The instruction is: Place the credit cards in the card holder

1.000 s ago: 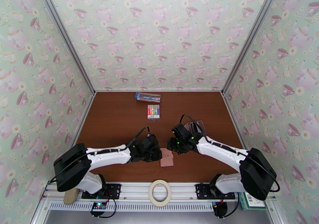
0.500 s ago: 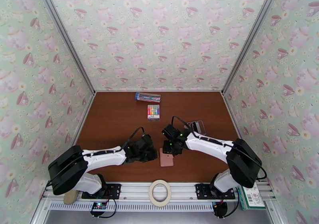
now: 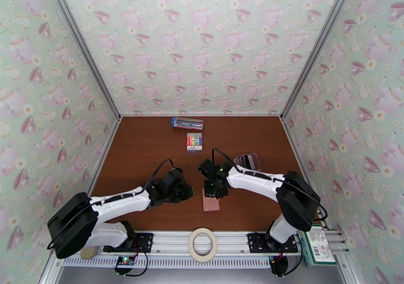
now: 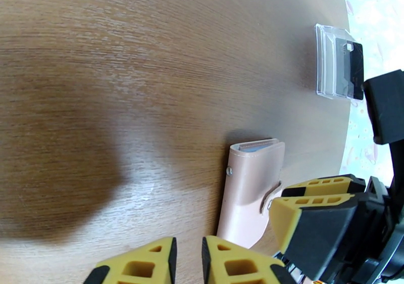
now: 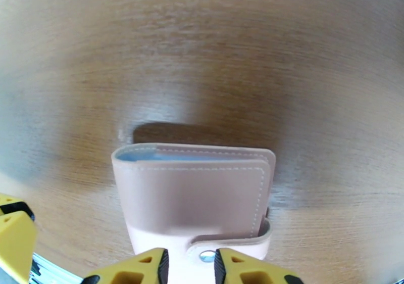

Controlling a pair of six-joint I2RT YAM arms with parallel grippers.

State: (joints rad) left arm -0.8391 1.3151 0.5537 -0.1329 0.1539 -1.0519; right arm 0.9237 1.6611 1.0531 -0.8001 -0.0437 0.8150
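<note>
**A:** What is the biggest thing here?

**B:** The brown wood-grain tabletop [image 3: 151, 153]. I place everything from the card holder [image 3: 211, 204], which lies on it flat and folded shut.

**A:** And the arms?

**B:** The left gripper [image 3: 188, 193] sits low, just left of the card holder and apart from it. Its yellow fingers [image 4: 146, 262] are drawn to a thin slit with nothing between them. The right gripper [image 3: 214, 192] hangs at the card holder's far edge, over the side with the strap. Its fingers [image 5: 136, 269] stand narrowly apart, with the snap seen in the gap. I cannot tell whether they touch the surface.

**A:** Anything else lying about?

**B:** Well beyond the card holder is a long clear pen box [image 3: 187, 123] with blue ends. A pack of rainbow markers [image 3: 194, 142] lies between that box and the card holder.

**A:** The task's things?

**B:** The card holder is dusty pink, with grey-blue lining showing at one edge. The credit cards [image 3: 247, 159] lie beyond it to the right, well apart from it, a dark one and others in a clear plastic tray.

**A:** Smallest?

**B:** The snap button [image 5: 205, 254], a small metal stud on the strap.
</note>
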